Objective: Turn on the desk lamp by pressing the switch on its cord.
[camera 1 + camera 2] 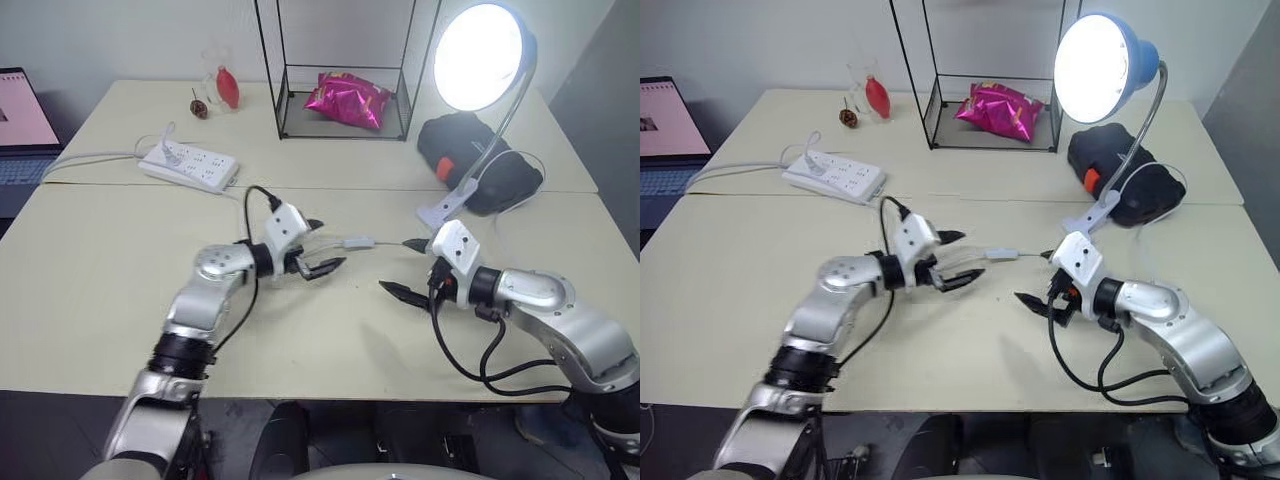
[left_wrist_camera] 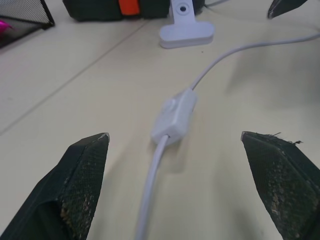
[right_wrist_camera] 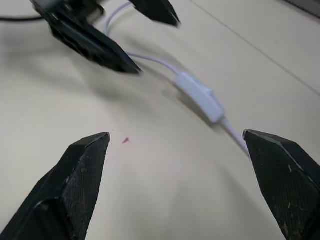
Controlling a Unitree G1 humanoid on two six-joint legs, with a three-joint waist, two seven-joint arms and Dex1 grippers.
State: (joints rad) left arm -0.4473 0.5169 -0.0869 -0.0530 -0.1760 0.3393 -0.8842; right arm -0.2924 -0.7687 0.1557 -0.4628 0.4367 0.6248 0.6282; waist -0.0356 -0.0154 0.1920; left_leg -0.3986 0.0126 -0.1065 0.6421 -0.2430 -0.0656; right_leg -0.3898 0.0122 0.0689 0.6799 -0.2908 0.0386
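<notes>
The desk lamp [image 1: 480, 55] stands at the back right with its bulb glowing, its blue shade [image 1: 1145, 60] on a silver gooseneck above the white clip base [image 1: 445, 205]. The white switch [image 1: 358, 241] lies flat on the table, with the thin cord [image 2: 225, 55] running from both its ends. My left gripper [image 1: 328, 245] hovers just left of the switch, open and empty, apart from it. My right gripper [image 1: 398, 265] is just right of the switch, also open and empty. In the right wrist view the switch [image 3: 202, 97] lies ahead between the two grippers.
A white power strip [image 1: 190, 167] lies at the back left. A wire frame box [image 1: 290, 110] holds a pink bag [image 1: 347, 98]. A black bag [image 1: 480, 160] sits behind the clip base. A laptop [image 1: 20, 120] is at the far left, small items [image 1: 228, 87] at the back.
</notes>
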